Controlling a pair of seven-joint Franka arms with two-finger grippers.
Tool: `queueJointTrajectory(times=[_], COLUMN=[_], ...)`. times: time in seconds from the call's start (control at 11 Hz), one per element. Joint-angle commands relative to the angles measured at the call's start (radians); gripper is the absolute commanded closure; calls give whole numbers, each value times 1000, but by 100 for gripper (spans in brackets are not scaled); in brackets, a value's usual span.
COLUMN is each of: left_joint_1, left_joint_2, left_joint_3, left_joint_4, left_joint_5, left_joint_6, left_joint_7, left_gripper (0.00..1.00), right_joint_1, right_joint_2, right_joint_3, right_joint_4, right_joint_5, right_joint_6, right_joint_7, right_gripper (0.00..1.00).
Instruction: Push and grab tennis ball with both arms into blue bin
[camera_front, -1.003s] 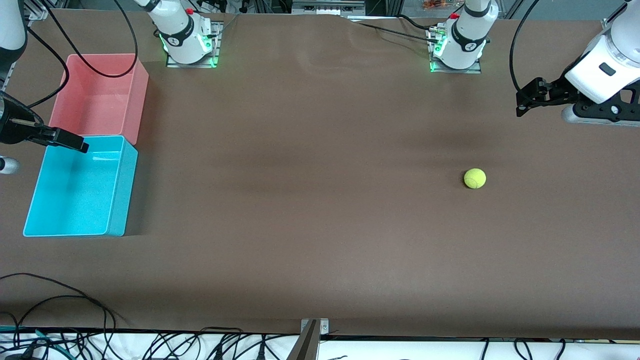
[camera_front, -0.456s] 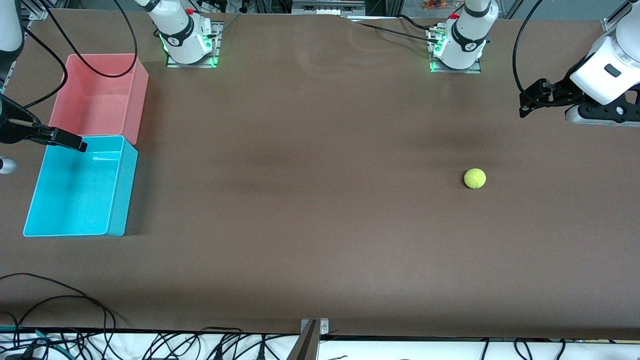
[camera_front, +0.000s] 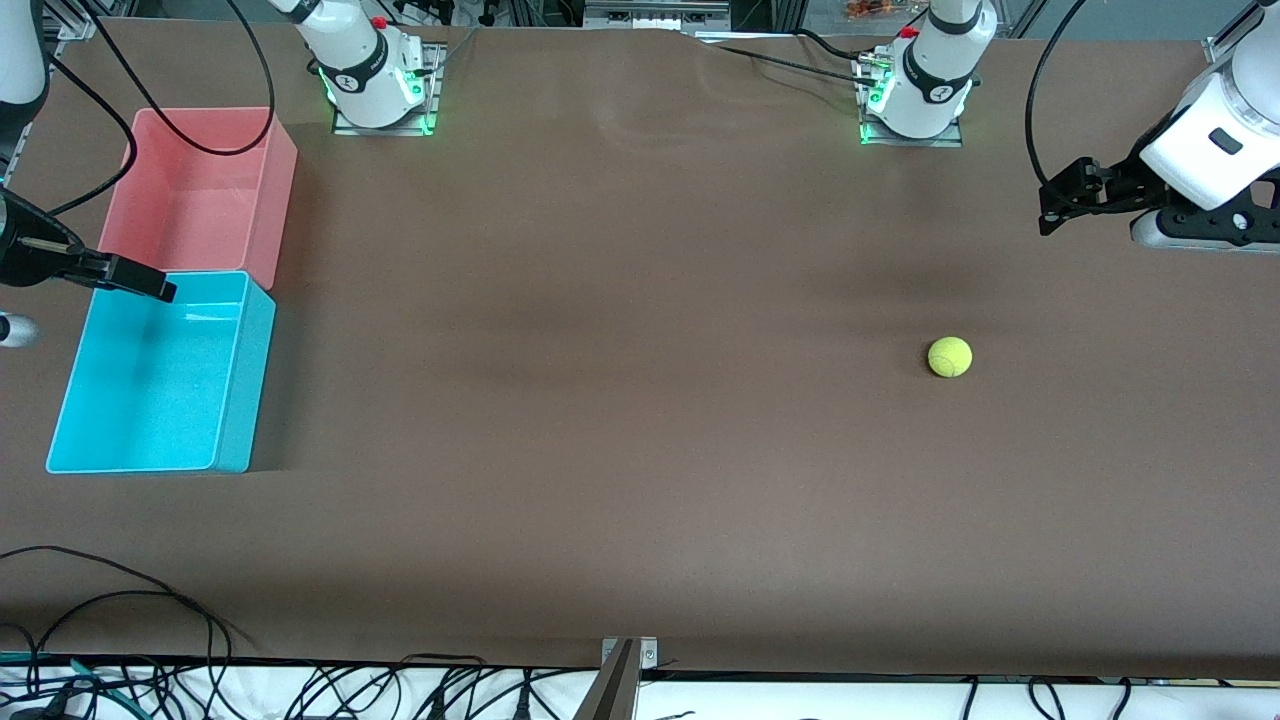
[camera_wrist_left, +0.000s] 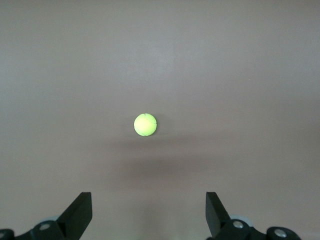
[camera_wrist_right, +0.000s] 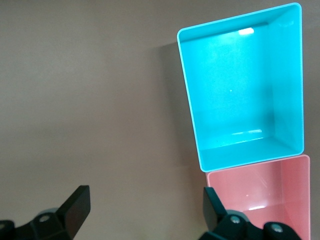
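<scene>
At the right arm's end of the table, the blue bin (camera_front: 160, 375) sits close to that end edge with the pink bin (camera_front: 200, 190) touching its wall on the side toward the robots' bases; the right gripper (camera_front: 135, 282) hangs over the blue bin's corner next to the pink bin, its fingers (camera_wrist_right: 75, 207) spread wide apart with nothing between them in the right wrist view, and that arm looks to be waiting; the middle of the brown table (camera_front: 620, 400) is bare; the tennis ball (camera_front: 949, 357) rests on the cloth well toward the left arm's end, well apart from both bins; the left gripper (camera_front: 1060, 195) is up in the air over the table near that end edge, its fingers (camera_wrist_left: 80, 212) also wide apart and empty; its wrist view has the ball centred ahead of the open jaws; so the left arm is plainly the nearer one, and the ball lies between it and the distant bin; a round ball has no long axis; I judge the push should run along the table's length toward the right arm's end.
</scene>
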Motion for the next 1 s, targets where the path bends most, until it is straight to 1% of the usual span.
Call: queueJointTrajectory(times=[0.0,0.64,0.91], left_joint_1=[5,5,7], left_joint_2=[-5,-5,-5], left_joint_3=[-3,-5,-3], left_joint_4=[-5,-5,-9], left_joint_5=[12,12,12], left_joint_6=[8,8,-15], left_joint_7=[-3,-5,-5], left_gripper=[0,0,0], right_joint_1=[-3,-3,-3], right_joint_2=[8,9,9], right_joint_3=[1,1,1], right_joint_4=[27,27,26], right_joint_5=[18,17,17], right_joint_6=[-25,-33,-33], right_joint_7=[9,10,9], right_gripper=[0,0,0])
